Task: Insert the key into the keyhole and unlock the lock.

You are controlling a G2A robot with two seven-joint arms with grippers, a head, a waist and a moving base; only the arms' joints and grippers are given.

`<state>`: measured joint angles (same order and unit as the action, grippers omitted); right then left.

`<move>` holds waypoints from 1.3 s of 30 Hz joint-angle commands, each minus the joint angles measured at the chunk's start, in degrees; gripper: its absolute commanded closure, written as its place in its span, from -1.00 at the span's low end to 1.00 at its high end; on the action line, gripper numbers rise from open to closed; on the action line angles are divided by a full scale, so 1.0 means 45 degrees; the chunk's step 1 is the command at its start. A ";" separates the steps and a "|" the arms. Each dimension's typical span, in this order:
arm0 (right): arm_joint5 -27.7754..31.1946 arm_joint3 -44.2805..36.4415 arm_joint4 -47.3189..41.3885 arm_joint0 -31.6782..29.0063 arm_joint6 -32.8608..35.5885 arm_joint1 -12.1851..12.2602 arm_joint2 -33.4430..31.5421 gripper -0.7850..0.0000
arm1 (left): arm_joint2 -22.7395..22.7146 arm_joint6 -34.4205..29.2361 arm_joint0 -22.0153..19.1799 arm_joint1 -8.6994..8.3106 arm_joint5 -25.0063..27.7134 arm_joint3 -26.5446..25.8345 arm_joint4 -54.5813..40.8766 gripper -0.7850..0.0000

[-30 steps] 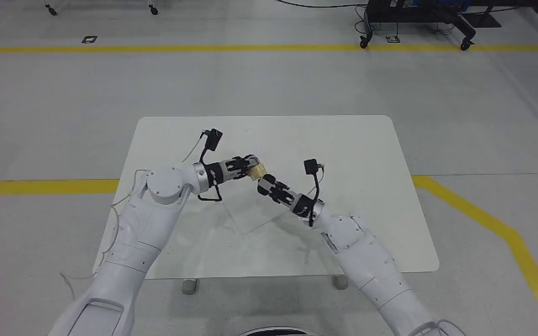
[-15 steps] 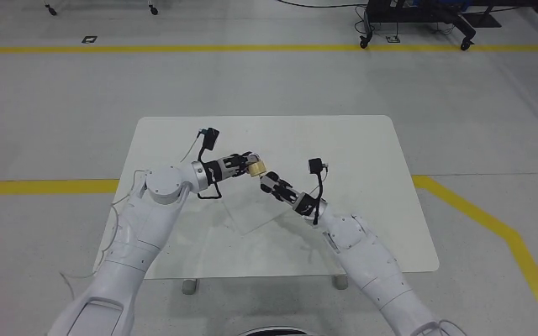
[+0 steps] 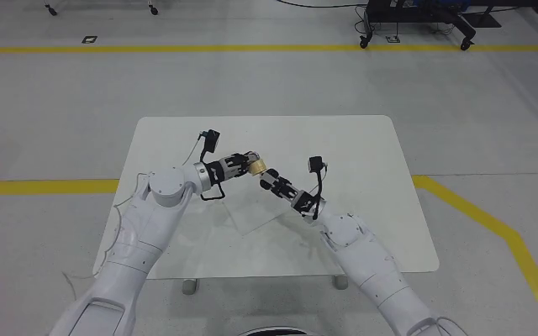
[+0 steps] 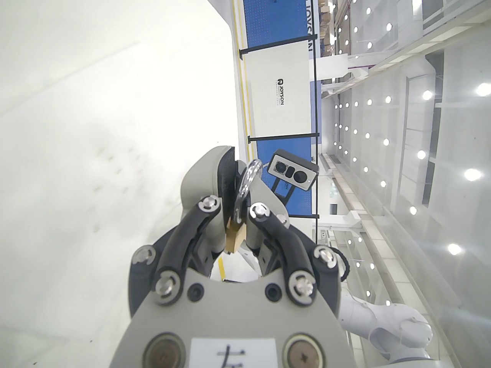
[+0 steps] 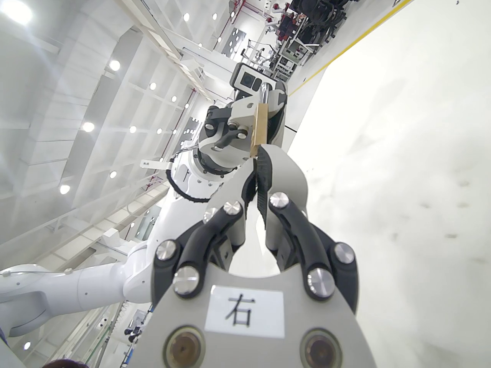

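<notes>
Grey floor (image 3: 471, 92), crossed by yellow lines (image 3: 252, 49). On it, a white table (image 3: 361, 143) with rounded corners.

Over the middle of the table, two white arms bent inward and meeting almost tip to tip: the left arm (image 3: 168, 186) from one side, the right arm (image 3: 357, 244) from the other. By each wrist, a small black camera (image 3: 210, 135) on a stalk, standing clear of the arm.

At the end of the left arm, the left gripper (image 4: 239, 178), closed firmly on the lock (image 4: 235, 237). Holds it raised over the table's middle, off the surface, with the two fingers pressing on the flat faces. Brass body and silver shackle (image 4: 249, 172) both showing between the fingers in the left wrist view. From the right wrist view, seen edge-on as a narrow brass strip, one end pointing at the right gripper (image 5: 259, 158).

At the end of the right arm, that gripper with its fingers drawn together to a thin slit between the dark ribbed pads (image 5: 264, 172). Tips set right at the near end of the brass body; touching it or just short of it, cannot tell. Cannot tell either whether the key sits between the pads: anything thin pinched there, hidden by the fingers.
</notes>
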<state>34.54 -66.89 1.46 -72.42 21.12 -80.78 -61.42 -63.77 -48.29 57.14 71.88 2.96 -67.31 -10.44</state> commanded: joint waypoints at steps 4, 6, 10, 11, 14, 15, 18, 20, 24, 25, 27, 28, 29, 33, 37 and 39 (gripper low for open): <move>0.0049 0.0130 -0.0599 0.0030 -0.0007 -0.0014 -0.0040 -0.33 | -0.0189 0.0419 0.0014 0.0016 -0.0161 0.0038 -0.0526 1.00; 0.0076 0.0153 -0.0992 0.0032 0.0022 -0.0012 -0.0121 -1.00 | -0.0352 0.0713 0.0045 0.0032 -0.0162 0.0108 -0.0964 1.00; 0.0098 0.0161 -0.1252 0.0021 0.0036 -0.0010 -0.0175 -1.00 | -0.0750 0.1554 0.0131 0.0110 -0.0119 0.0346 -0.2288 1.00; 0.0098 0.0161 -0.1252 0.0021 0.0036 -0.0010 -0.0175 -1.00 | -0.0827 0.1773 0.0148 0.0132 -0.0092 0.0399 -0.2567 1.00; 0.0098 0.0161 -0.1252 0.0021 0.0036 -0.0010 -0.0175 -1.00 | -0.0883 0.2111 0.0236 0.0186 0.0248 0.0425 -0.2990 1.00; 0.0098 0.0161 -0.1252 0.0021 0.0036 -0.0010 -0.0175 -1.00 | -0.0875 0.2182 0.0262 0.0202 0.0394 0.0419 -0.3064 1.00; 0.0000 -0.0083 -0.1609 -0.0091 0.0452 -0.0020 -0.0033 -1.00 | -0.0814 0.2598 0.0377 0.0259 0.0954 0.0440 -0.3113 1.00; -0.0078 -0.0159 -0.1950 -0.0100 0.0854 0.0000 -0.0041 0.47 | -0.0745 0.2868 0.0430 0.0297 0.1322 0.0461 -0.3046 1.00; -0.0405 -0.0223 -0.2528 -0.0011 0.1224 0.0003 -0.0049 1.00 | -0.0610 0.3081 0.0431 0.0349 0.1630 0.0512 -0.2864 1.00; -0.0449 -0.0225 -0.2624 0.0005 0.1252 0.0002 -0.0050 1.00 | -0.0573 0.3082 0.0420 0.0348 0.1708 0.0500 -0.2685 1.00; -0.0585 -0.0233 -0.2940 0.0042 0.1510 0.0007 -0.0060 1.00 | -0.0541 0.3055 0.0440 0.0353 0.1740 0.0479 -0.2598 1.00; -0.0610 -0.0236 -0.3100 0.0059 0.1667 0.0018 -0.0093 1.00 | -0.0535 0.3022 0.0444 0.0353 0.1715 0.0474 -0.2572 1.00; -0.0574 -0.0248 -0.3260 0.0062 0.1785 0.0031 -0.0143 1.00 | -0.0540 0.3016 0.0450 0.0355 0.1665 0.0473 -0.2584 1.00; 0.0213 -0.0437 -0.3553 -0.0109 0.1961 0.0083 -0.0334 1.00 | -0.0529 0.2850 0.0388 0.0394 0.0399 0.0634 -0.3195 1.00; 0.1234 -0.0618 -0.3808 -0.0350 0.2199 0.0137 -0.0473 1.00 | -0.0395 0.1990 -0.0024 0.0447 -0.1587 0.1032 -0.3973 1.00; 0.1445 -0.0617 -0.3774 -0.0340 0.2275 0.0152 -0.0484 1.00 | -0.0336 0.1526 -0.0220 0.0475 -0.2226 0.1297 -0.4335 1.00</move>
<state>40.69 -69.70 -15.68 -74.04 31.20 -80.13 -63.60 -65.40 -40.19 56.62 73.95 -5.21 -62.16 -28.90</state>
